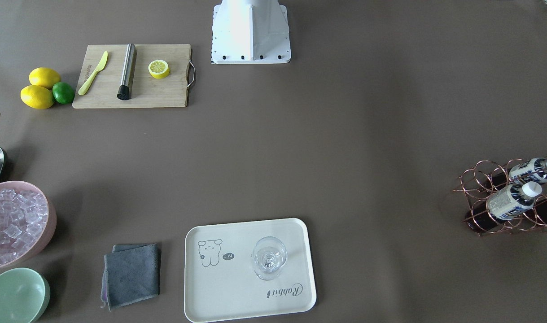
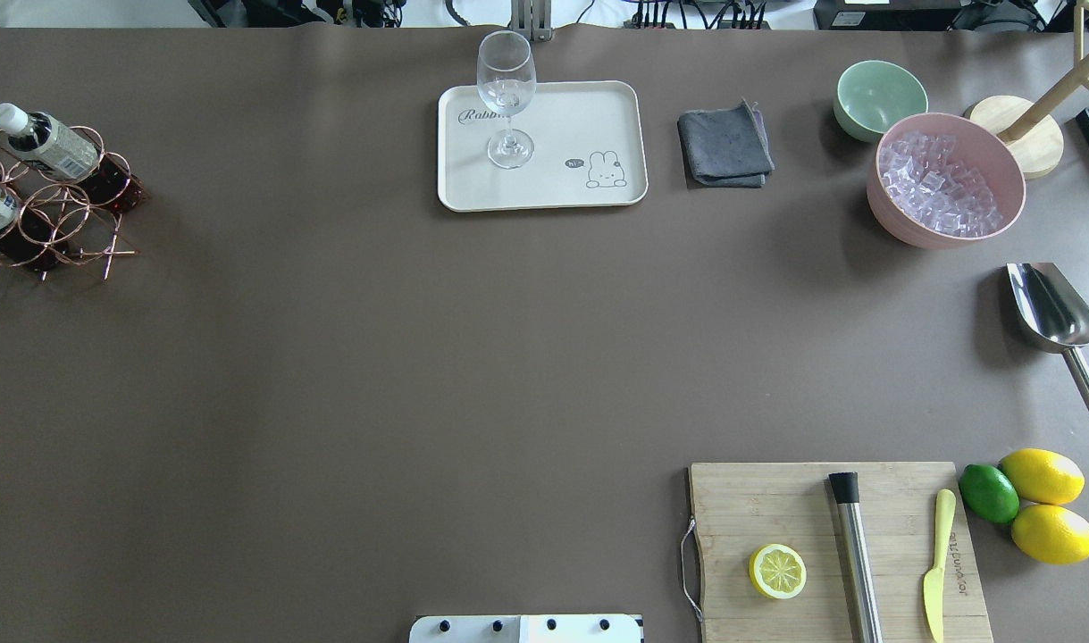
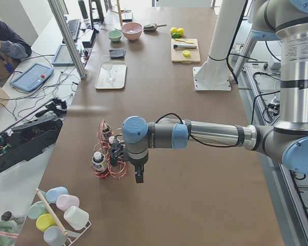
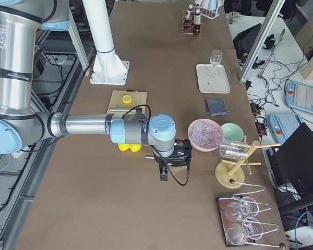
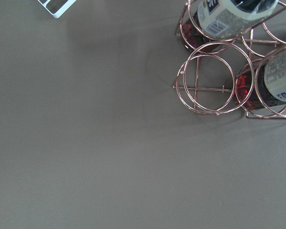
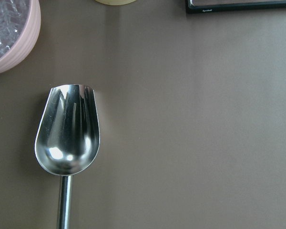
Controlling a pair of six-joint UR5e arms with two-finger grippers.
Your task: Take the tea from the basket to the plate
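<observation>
**TEA IN BASKET; BOTH GRIPPERS ABOVE THE TABLE ENDS**

Bearings are read on the overhead view, with 12 o'clock at the far edge.

1. Table (image 2: 374, 357): brown, carries all items.
2. Left arm (image 3: 210, 134): forearm level, reaching toward 12 o'clock. Right arm (image 4: 88, 126): forearm level, reaching toward 12 o'clock.
3. Board (image 2: 776, 509): at 5 o'clock.
4. Plate (image 2: 598, 116): at 12 o'clock. A glass (image 2: 506, 89) stands upright on it, at the "Rabbit" end.
5. Pink bowl (image 2: 892, 219): at 2 o'clock, filled with ice.
6. Basket (image 2: 57, 214): at 10 o'clock, at the table's edge, well apart from the plate.
7. Scoop (image 6: 68, 131): at 3 o'clock, directly below the right wrist camera.
8. Tea (image 2: 48, 143): stands upright in a ring cell of the basket, cap uppermost. A second bottle stands in the adjacent cell.
9. Left gripper (image 3: 139, 176): hangs above the table just beside the basket. Only the side view shows it; the jaws are open and empty.
10. Right gripper (image 4: 163, 172): hangs above the table near the pink bowl. Only the side view shows it; the jaws are open and empty.
</observation>
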